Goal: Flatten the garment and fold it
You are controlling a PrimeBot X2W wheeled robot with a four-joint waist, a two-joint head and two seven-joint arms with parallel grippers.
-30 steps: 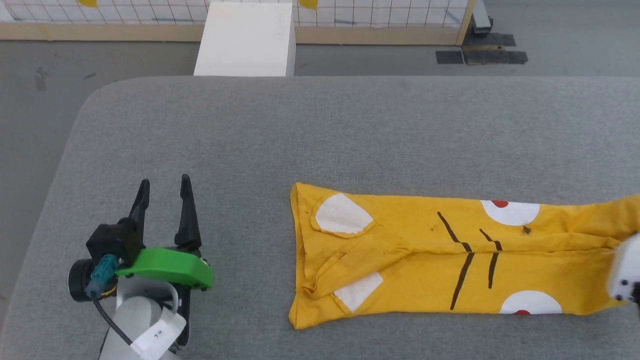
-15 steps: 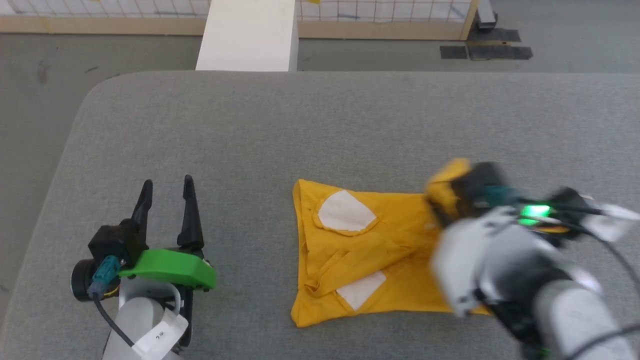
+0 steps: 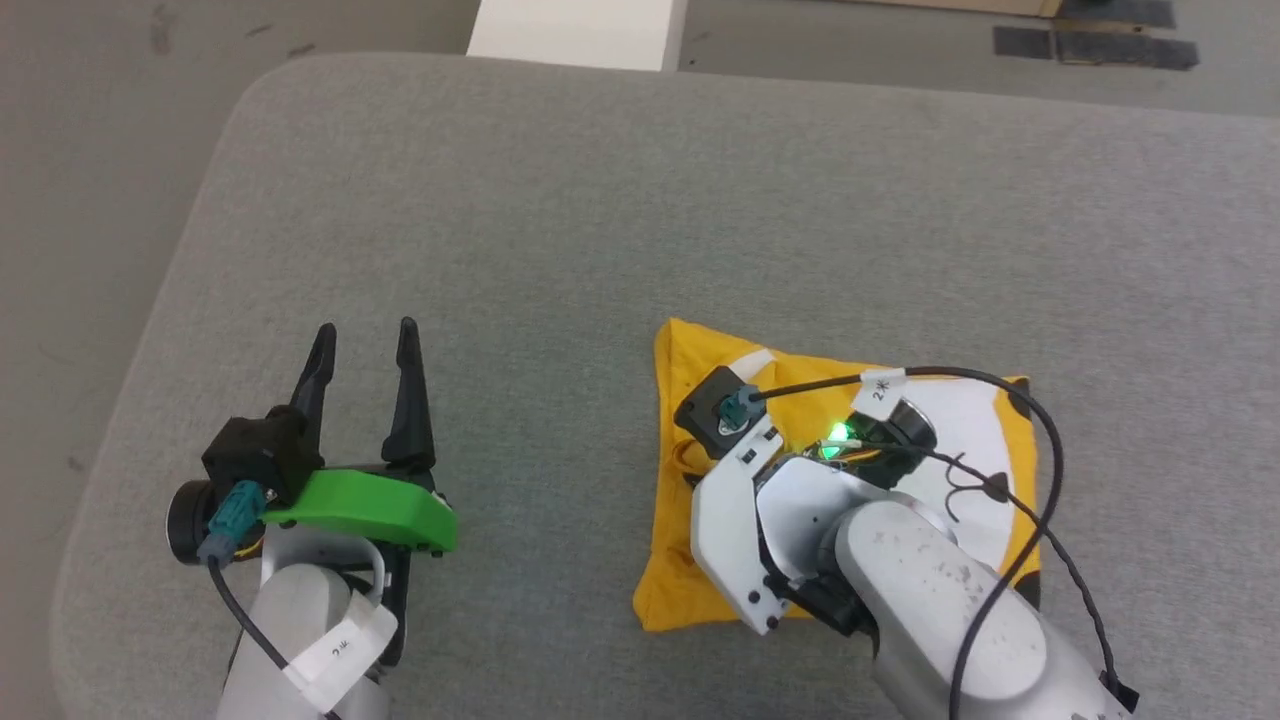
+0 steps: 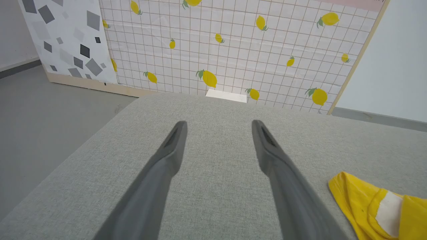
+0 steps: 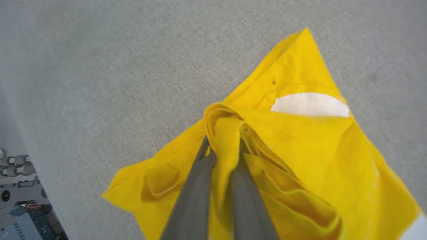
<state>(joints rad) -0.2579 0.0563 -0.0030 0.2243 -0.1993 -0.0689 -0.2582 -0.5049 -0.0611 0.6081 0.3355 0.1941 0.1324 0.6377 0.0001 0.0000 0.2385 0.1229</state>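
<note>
We find the garment [image 3: 668, 540] lying on the grey table [image 3: 600, 200], right of centre and toward the robot's edge. It is doubled over on itself into a compact, roughly square packet. Its left edge and near left corner lie flat on the table. A white patch [image 3: 975, 435] shows on the upper layer. It is partly covered by the right arm [image 3: 920, 580], which reaches over the packet from the near side.

The right gripper [image 5: 223, 146] is clamped on the garment. In the right wrist view a gathered ridge of yellow cloth runs between its two fingers, which stand close together with the cloth pressed between them. The cloth around the grip is bunched and creased.

The left gripper [image 3: 365, 330] is over bare table, well left of the garment and not touching it. Its fingers stand apart with nothing between them, pointing away from the robot. They do not touch the table.

Beyond the far edge stands a white box [image 3: 580, 25]. The left wrist view shows a lemon-print panel [image 4: 233, 50] behind it.
</note>
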